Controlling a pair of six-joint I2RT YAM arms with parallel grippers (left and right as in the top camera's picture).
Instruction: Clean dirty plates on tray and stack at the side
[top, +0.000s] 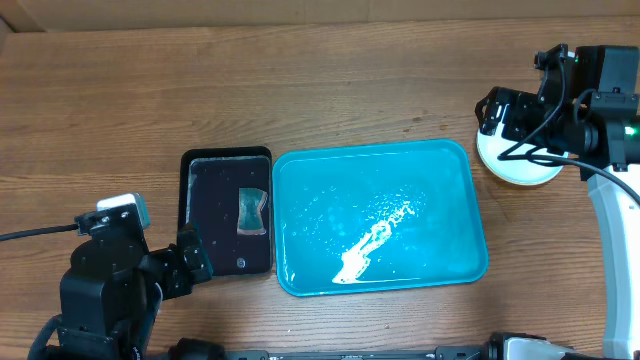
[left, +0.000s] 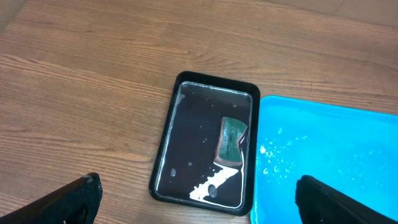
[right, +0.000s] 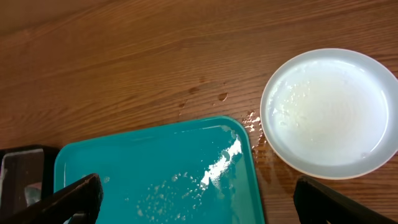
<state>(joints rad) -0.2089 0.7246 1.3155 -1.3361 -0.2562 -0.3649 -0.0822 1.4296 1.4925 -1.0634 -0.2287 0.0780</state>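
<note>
The teal tray (top: 300, 170) lies mid-table, wet and with no plates on it; it also shows in the left wrist view (left: 323, 155) and the right wrist view (right: 143, 168). A pale plate (right: 329, 112) with a whitish, wet centre rests on the wood to the tray's right; in the overhead view (top: 518, 170) the right arm partly hides it, and I cannot tell whether other plates lie under it. My right gripper (right: 196, 202) is open and empty above the tray's right rim. My left gripper (left: 199, 199) is open and empty near the black tray.
A small black tray (top: 225, 160) with a green sponge (top: 251, 211) stands against the teal tray's left side; both show in the left wrist view, tray (left: 186, 87), sponge (left: 231, 140). Water drops (right: 214, 98) wet the wood beside the plate.
</note>
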